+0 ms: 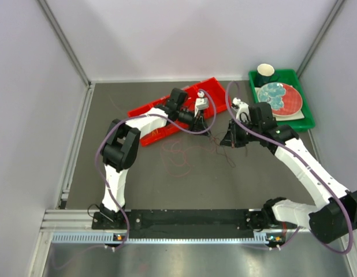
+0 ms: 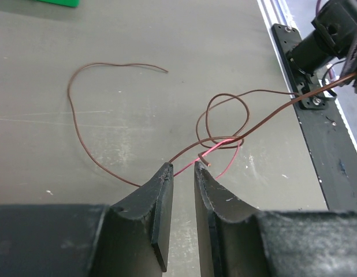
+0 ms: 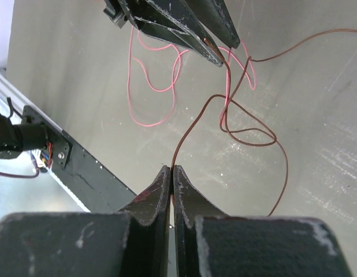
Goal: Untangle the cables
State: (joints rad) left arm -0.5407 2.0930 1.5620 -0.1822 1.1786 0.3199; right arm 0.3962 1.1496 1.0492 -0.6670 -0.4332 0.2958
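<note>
A thin brown cable point(image 3: 179, 141) rises from my right gripper point(image 3: 173, 168), whose jaws are shut on it. It runs into a knot of loops tangled with a pink cable point(image 3: 149, 123). In the left wrist view the brown cable point(image 2: 282, 108) loops over the pink cable point(image 2: 220, 146). My left gripper point(image 2: 184, 167) is open by a narrow gap, with the pink cable passing at its tips. From above, the left gripper point(image 1: 200, 128) and right gripper point(image 1: 229, 141) hang close together over the table's middle. More reddish cable loops point(image 1: 178, 153) lie just in front of them.
A red tray point(image 1: 149, 109) lies at the back behind the left arm. A green bin point(image 1: 305, 118) at the back right holds a red plate point(image 1: 279, 98) and a dark cup point(image 1: 266, 73). The black base rail point(image 1: 184, 219) runs along the near edge. Walls enclose the table.
</note>
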